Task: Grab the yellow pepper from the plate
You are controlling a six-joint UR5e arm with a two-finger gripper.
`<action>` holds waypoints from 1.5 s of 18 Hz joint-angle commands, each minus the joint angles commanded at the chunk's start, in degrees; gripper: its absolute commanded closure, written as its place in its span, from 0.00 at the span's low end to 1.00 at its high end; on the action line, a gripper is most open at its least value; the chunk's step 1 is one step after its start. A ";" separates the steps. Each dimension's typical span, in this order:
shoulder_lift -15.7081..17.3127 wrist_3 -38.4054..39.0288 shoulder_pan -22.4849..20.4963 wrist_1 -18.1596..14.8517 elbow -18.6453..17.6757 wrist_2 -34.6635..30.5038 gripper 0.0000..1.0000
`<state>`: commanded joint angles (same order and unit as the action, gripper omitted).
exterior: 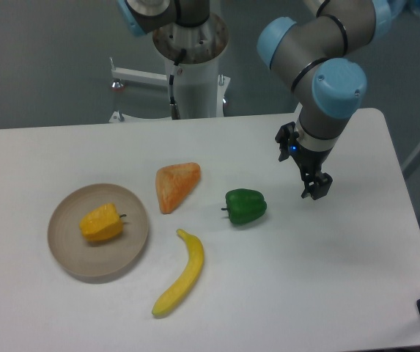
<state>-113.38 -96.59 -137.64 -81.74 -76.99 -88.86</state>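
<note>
Nothing of the pick is done yet. Yellow pepper (102, 223) lies on the plate (69, 253) toward the left edge of the tabletop (327, 286), stem pointing right. Claw (316, 187) hangs empty toward the right edge, well apart from the plate; whether its fingers are open or closed I cannot tell. Remaining: travel left past the green pepper (245, 206), descend, grip, lift.

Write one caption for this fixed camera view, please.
Yellow pepper lies on the plate; the tool hovers far right, beyond the green pepper.
</note>
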 joint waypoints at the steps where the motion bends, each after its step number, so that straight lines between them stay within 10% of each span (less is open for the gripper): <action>1: 0.00 0.00 0.00 0.00 0.00 0.00 0.00; 8: 0.79 7.72 2.10 -0.09 -0.96 3.42 0.00; 16: 2.20 25.66 15.99 0.26 -3.08 3.25 0.00; 27: -3.25 36.91 29.87 12.74 -3.60 2.99 0.00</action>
<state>-116.63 -59.68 -107.76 -69.00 -80.59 -85.87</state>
